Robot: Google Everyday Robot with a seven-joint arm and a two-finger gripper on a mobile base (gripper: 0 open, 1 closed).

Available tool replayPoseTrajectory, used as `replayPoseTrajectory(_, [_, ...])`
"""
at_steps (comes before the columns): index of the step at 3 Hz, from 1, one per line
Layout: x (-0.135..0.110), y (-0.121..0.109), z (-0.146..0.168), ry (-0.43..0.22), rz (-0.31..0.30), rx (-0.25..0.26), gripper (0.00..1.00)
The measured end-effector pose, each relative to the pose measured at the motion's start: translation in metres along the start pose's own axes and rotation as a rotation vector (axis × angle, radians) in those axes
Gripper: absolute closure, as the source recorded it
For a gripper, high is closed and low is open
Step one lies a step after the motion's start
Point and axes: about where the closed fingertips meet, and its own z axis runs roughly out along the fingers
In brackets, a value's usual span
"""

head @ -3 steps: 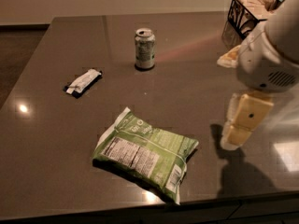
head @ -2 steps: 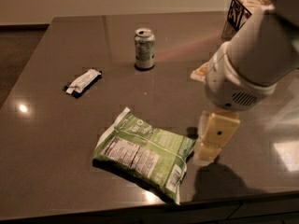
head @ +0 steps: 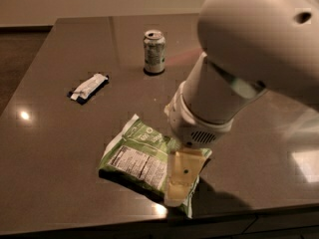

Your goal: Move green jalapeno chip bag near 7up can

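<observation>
The green jalapeno chip bag (head: 142,159) lies flat on the dark table near the front edge, its white nutrition panel facing up. The 7up can (head: 154,52) stands upright at the back of the table, well apart from the bag. My gripper (head: 182,179) hangs from the large white arm and sits directly over the bag's right end, its cream finger (head: 183,176) just above the bag. The arm hides the bag's right part.
A small white-and-black wrapped bar (head: 88,87) lies at the left of the table (head: 60,133). The table's front edge runs just below the bag. The white arm (head: 239,59) fills the upper right of the view.
The arm has swung left from the table's right side and the gripper has come down to above the right end of the chip bag. Bag, can and bar have stayed in place.
</observation>
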Motion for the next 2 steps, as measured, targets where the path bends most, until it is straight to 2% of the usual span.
replayPoseTrajectory(1, [-0.011,0.013,0.026,0.01,-0.012,-0.05,0.0])
replayPoseTrajectory(2, [-0.015,0.015,0.043,0.024,-0.006,-0.065,0.15])
